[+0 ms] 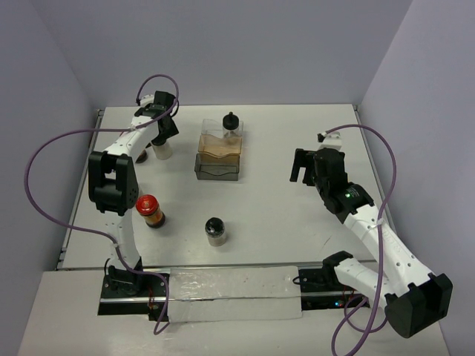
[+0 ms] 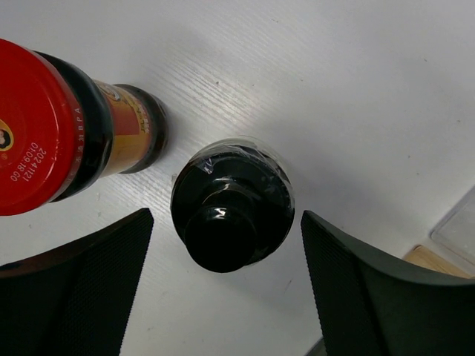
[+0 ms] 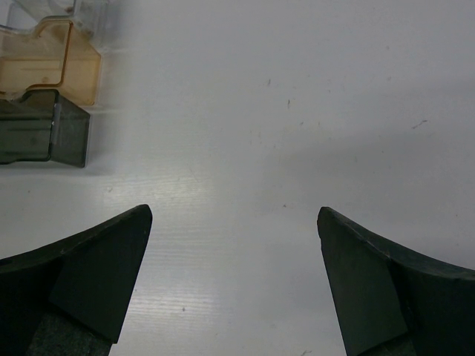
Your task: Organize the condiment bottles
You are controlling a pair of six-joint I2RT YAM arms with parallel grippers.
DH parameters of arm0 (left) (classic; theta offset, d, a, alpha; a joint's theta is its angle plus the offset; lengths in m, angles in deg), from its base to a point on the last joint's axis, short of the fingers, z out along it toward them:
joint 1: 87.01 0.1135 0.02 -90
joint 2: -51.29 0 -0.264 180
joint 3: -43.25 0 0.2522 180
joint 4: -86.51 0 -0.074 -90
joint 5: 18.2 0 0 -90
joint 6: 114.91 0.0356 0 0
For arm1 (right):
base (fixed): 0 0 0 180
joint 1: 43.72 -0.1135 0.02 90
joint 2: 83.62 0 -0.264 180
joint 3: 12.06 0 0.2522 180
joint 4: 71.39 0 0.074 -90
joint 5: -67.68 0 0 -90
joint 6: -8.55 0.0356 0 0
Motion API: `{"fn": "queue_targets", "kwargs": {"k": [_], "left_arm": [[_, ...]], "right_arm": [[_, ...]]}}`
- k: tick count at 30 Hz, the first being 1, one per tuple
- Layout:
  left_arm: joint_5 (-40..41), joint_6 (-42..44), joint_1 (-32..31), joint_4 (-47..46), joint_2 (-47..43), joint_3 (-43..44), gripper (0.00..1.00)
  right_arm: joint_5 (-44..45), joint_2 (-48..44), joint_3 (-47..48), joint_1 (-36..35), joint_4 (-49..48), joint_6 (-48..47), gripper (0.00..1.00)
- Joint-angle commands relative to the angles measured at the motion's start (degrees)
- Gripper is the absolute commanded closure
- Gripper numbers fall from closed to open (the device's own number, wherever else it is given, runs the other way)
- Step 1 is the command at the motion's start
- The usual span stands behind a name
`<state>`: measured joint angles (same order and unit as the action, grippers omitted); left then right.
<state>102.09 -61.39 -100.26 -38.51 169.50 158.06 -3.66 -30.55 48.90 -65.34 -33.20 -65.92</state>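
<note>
1. Left fingers (image 2: 74,289) spread wide either side of a black-capped bottle (image 2: 231,215), not touching it; right fingers (image 3: 82,282) apart too, over the counter (image 3: 260,148).
2. Clear tray (image 1: 215,172) sits mid-counter, second black-cap (image 1: 231,124) in its far end.
3. Red-capped bottle (image 2: 44,126) just beside the straddled one; spare red one (image 1: 151,210) and spare black one (image 1: 216,230) nearer the arm bases.

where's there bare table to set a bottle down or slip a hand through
Bare table lies between the tray and the open right gripper, and a smaller strip between the tray and the near black-capped bottle. Crowded: the far-left corner, where the left gripper straddles another black-capped bottle right beside a red-capped bottle.
</note>
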Motion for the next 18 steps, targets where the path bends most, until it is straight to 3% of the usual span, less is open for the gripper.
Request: {"fn": "queue_targets", "kwargs": {"k": [1, 8, 18], "left_arm": [[-0.7, -0.8, 0.5, -3.7, 0.6, -0.5, 0.18], [-1.5, -0.4, 0.6, -3.3, 1.2, 0.8, 0.38], [-1.7, 1.9, 0.6, -2.9, -1.8, 1.4, 0.88]], "right_arm": [[0.2, 0.1, -0.1, -0.4, -1.9, -0.1, 0.0], [0.8, 0.6, 0.1, -0.5, -1.3, -0.1, 0.0], [-0.4, 0.9, -0.4, -0.5, -2.1, -0.1, 0.0]]}}
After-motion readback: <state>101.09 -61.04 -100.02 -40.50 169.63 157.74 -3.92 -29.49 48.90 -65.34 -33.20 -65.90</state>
